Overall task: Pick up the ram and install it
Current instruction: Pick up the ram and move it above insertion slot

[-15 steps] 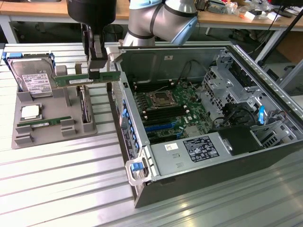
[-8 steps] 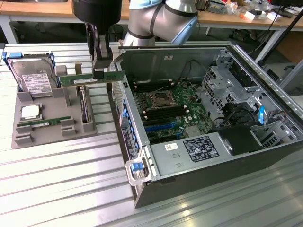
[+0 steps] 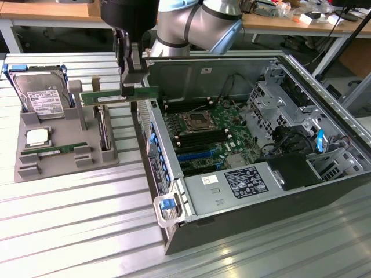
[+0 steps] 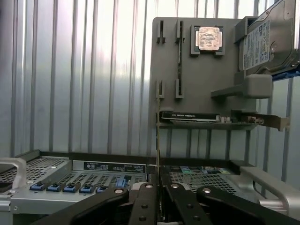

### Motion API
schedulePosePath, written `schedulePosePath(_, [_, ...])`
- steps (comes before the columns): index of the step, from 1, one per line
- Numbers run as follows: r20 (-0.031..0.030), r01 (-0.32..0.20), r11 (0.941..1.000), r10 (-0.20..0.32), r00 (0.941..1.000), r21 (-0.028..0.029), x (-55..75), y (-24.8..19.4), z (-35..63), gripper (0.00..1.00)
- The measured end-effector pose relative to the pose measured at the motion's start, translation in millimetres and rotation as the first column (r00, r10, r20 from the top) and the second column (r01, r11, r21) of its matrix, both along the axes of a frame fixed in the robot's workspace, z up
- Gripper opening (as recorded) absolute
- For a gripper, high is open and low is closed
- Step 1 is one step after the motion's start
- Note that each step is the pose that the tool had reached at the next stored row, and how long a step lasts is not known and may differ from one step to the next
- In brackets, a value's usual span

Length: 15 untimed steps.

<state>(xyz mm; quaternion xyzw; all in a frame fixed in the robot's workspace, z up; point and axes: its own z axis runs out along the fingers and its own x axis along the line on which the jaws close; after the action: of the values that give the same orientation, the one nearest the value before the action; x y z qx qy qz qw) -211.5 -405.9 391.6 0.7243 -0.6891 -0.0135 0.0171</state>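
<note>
**Ram gripped in the air beside the case wall**

Your black two-fingered gripper (image 3: 132, 88) is clamping almost fully shut on the long, thin green ram stick (image 3: 104, 97). It is hanging level above the gap between the grey plastic parts tray (image 3: 64, 165) on the exterior view's left and the open grey metal computer case (image 3: 174, 231). You are risking a clip against the case wall. The grip is looking off-centre, so the stick could tilt.

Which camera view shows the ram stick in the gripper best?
The exterior view. There the ram shows its long green face and white label, held level in the gripper. The wrist view sees the ram edge-on, as a thin line running up from the gripper, with no face or label visible.
</note>
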Motion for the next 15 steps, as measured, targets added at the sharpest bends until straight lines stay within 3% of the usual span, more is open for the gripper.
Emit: schedulePosePath(15, [0.0000,0.000,1.0000,0.000,1.0000,-0.0034,26.3,0.0,0.0,0.13])
